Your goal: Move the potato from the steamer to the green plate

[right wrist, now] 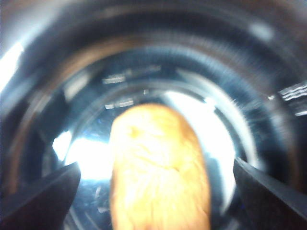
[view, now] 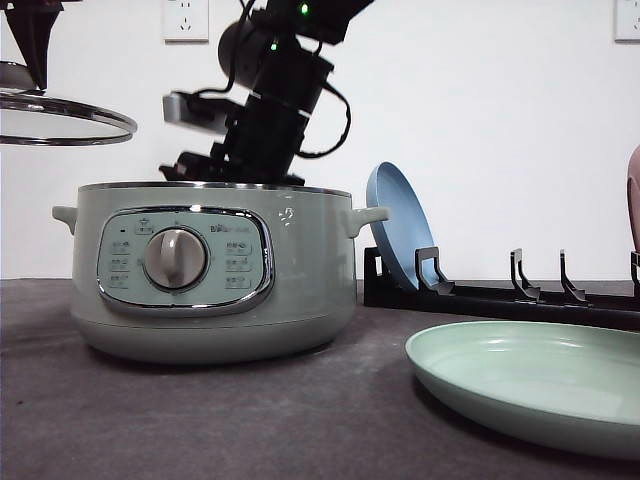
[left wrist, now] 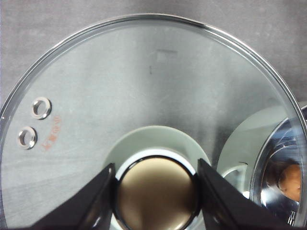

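Observation:
The pale green steamer (view: pixel 210 270) stands open at the left of the table. Its glass lid (left wrist: pixel 144 96) hangs high at the left, and my left gripper (left wrist: pixel 156 191) is shut on the lid's knob (left wrist: pixel 156 199). My right arm (view: pixel 270 110) reaches down into the pot from above. Inside, the orange-brown potato (right wrist: pixel 158 177) lies on the shiny bottom, between the spread fingers (right wrist: pixel 43 196) of my open right gripper (right wrist: pixel 156 196), which do not touch it. The potato (left wrist: pixel 290 182) also shows through the lid. The green plate (view: pixel 530 375) lies empty at the front right.
Behind the green plate a black dish rack (view: pixel 500 295) holds a blue plate (view: pixel 400 235) on edge. A pinkish plate edge (view: pixel 634 195) shows at the far right. The steamer's side handle (view: pixel 365 215) sticks out toward the rack.

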`<state>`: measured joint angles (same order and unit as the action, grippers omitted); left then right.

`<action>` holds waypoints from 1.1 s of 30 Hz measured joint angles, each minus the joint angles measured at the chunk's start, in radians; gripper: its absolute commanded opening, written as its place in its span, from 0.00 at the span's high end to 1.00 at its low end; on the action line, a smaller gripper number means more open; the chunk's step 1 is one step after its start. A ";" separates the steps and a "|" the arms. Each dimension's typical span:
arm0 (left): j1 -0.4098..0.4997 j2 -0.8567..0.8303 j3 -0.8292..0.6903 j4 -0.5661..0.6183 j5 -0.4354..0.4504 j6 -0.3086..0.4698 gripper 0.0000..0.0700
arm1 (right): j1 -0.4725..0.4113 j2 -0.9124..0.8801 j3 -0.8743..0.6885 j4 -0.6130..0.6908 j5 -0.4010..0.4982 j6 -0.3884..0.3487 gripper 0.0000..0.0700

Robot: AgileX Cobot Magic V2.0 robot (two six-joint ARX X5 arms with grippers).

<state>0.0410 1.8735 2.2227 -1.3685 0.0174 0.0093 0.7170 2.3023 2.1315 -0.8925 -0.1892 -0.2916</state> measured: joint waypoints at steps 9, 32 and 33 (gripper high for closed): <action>0.000 0.000 0.000 0.000 0.000 0.000 1.00 | -0.003 0.007 0.000 0.003 0.000 0.004 0.45; 0.000 0.000 0.000 0.009 0.000 0.000 1.00 | -0.010 -0.110 0.142 -0.193 -0.018 0.052 0.63; 0.000 0.000 0.000 0.009 0.000 0.000 1.00 | -0.010 -0.140 0.147 -0.212 -0.018 0.055 0.63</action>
<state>0.0410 1.8732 2.2227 -1.3594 0.0174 0.0093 0.7067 2.1628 2.2781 -1.1046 -0.2073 -0.2363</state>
